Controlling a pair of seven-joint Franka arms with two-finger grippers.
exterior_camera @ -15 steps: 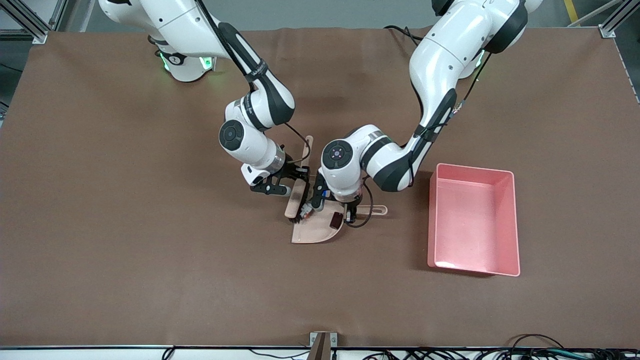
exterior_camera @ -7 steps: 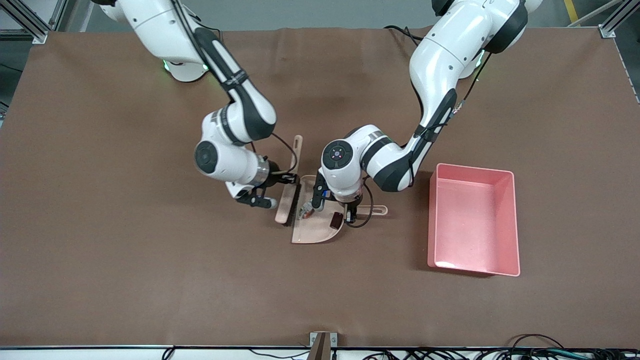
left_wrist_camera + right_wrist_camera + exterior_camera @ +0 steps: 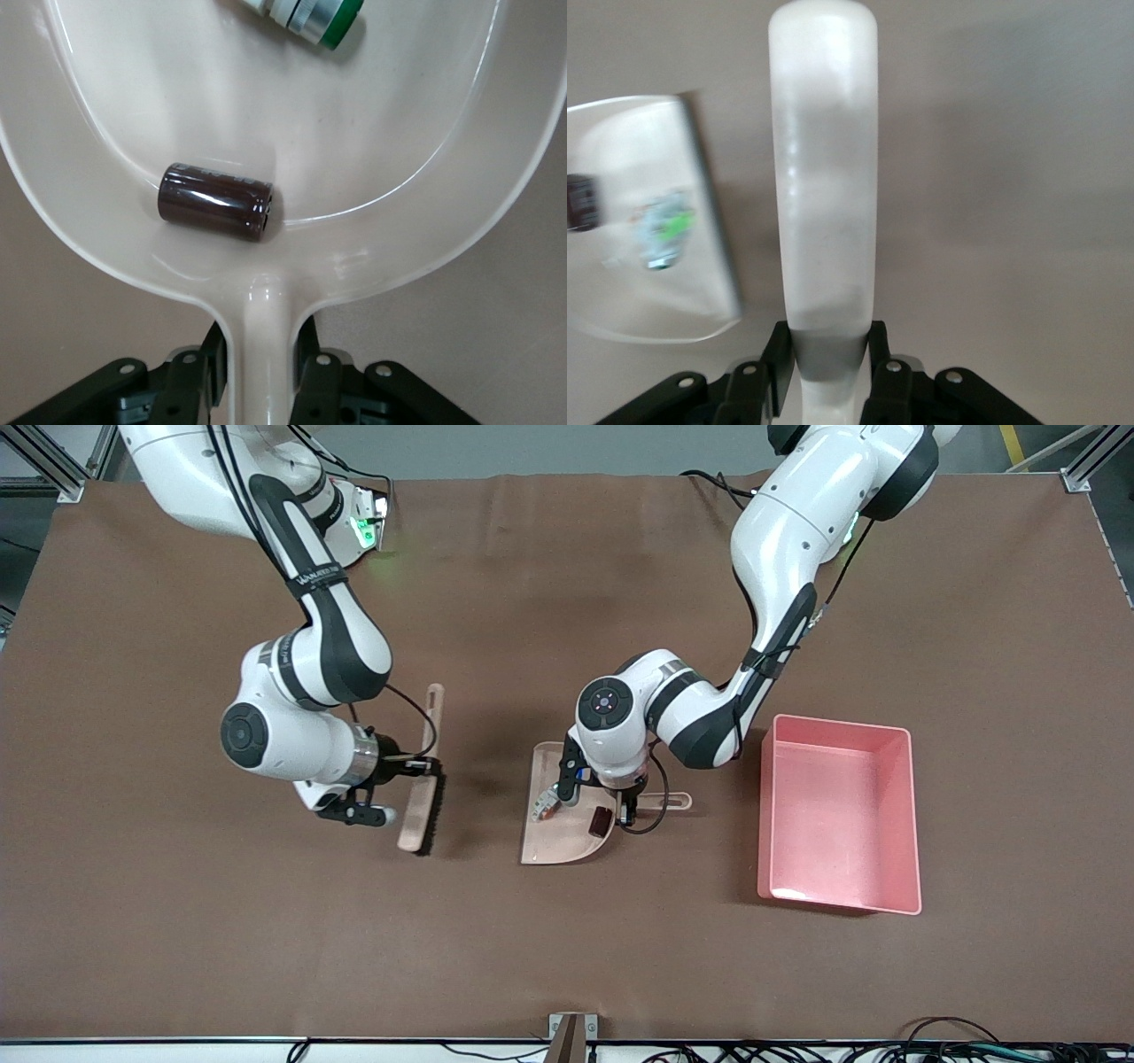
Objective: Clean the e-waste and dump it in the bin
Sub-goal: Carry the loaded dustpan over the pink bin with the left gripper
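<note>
Resting in the beige dustpan (image 3: 567,841) are both pieces of e-waste: the dark block (image 3: 601,820) lies close to the pan's handle end, and the white-grey piece (image 3: 546,809) lies toward the pan's open edge, apart from the block. In the left wrist view the block (image 3: 215,201) reads as a short dark brown cylinder on its side against the curved back wall, just in front of where the handle begins; the other piece (image 3: 306,16) shows only in part, with a metal body and a green end.

Left claw (image 3: 631,808) is clamped on the dustpan's handle; the wrist view shows the fingers (image 3: 190,381) pressed to either side of the handle's neck. The block is therefore near this claw, with the white-grey piece farther from it along the pan.

Right claw (image 3: 409,769) is clamped on the handle of a brush (image 3: 421,802). The brush hangs over bare tabletop (image 3: 221,921) toward the right arm's end, bristles pointing toward the dustpan, well apart from it. In the right wrist view the pale brush back (image 3: 824,168) runs straight out from between the fingers (image 3: 762,376), with the dustpan (image 3: 691,292) and both pieces visible beside it.

The pink bin (image 3: 893,819) stands on the tabletop toward the left arm's end, near the dustpan handle's tip but not touching it. Neither piece is in it.
</note>
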